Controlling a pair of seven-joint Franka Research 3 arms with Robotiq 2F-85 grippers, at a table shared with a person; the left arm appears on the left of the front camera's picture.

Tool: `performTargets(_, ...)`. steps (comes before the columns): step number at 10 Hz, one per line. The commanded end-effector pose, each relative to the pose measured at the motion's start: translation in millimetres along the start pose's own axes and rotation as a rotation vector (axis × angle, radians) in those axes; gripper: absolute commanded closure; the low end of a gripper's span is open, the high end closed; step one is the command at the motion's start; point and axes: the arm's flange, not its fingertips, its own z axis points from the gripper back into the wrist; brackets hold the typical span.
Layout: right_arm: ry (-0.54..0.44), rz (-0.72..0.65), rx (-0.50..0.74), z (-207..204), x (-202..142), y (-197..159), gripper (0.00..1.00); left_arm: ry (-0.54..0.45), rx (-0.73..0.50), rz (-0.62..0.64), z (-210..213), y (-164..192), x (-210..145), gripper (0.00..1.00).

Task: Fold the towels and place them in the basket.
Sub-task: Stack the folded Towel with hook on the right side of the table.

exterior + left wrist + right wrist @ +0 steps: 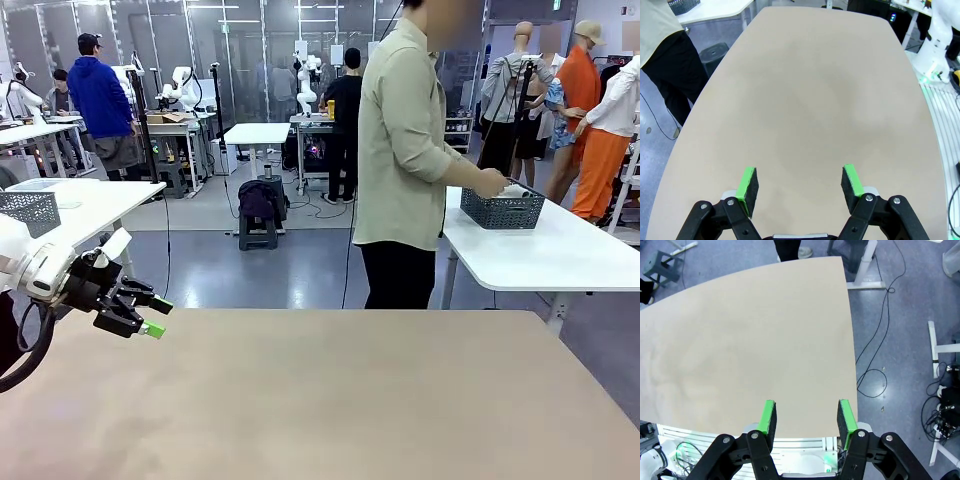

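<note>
Left gripper (148,313): at the left edge of the scene, hovering well above the near-left part of the tan table; jaws spread wide, nothing between the green pads (748,185); in the left wrist view, bare tabletop seen through the gap.
Left arm (35,268): white, coming in from the left, black cable looped below it.
Right gripper (807,421): raised high over the right side of the tan table, looking down; jaws apart at a middling width, empty, table edge and white frame visible between the fingers.
Tan table (330,400): broad, rounded corners, filling the near half of the scene; surface bare in all three views.
Basket (503,209): dark grey mesh, on the white side table at far right, well apart from both grippers and off the tan table.
Towels: something pale showing at the basket's rim under the person's hand; too small to tell whether a towel, or which colour.
Person (404,160): standing beyond the far edge of the tan table, turned toward the right, in a pale green shirt and dark trousers.
Person's hand (491,183): at the top of the basket, touching its rim or contents.
White side table (560,255): far right, just beside the person, carrying the basket.
Floor (900,320): grey-blue, black cables trailing to the right of the tan table.
</note>
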Motion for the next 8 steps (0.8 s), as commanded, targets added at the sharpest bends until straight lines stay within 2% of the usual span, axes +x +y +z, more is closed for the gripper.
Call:
performTargets(1,-0.008,0.003,-0.011,0.5,1.5,-1.1,0.38,0.005,-0.003,-0.006,0.6,-0.4,-0.1,0.15)
performTargets(8,-0.008,0.003,-0.011,0.5,1.5,-1.1,0.38,0.005,-0.003,-0.006,0.6,-0.4,-0.1,0.15)
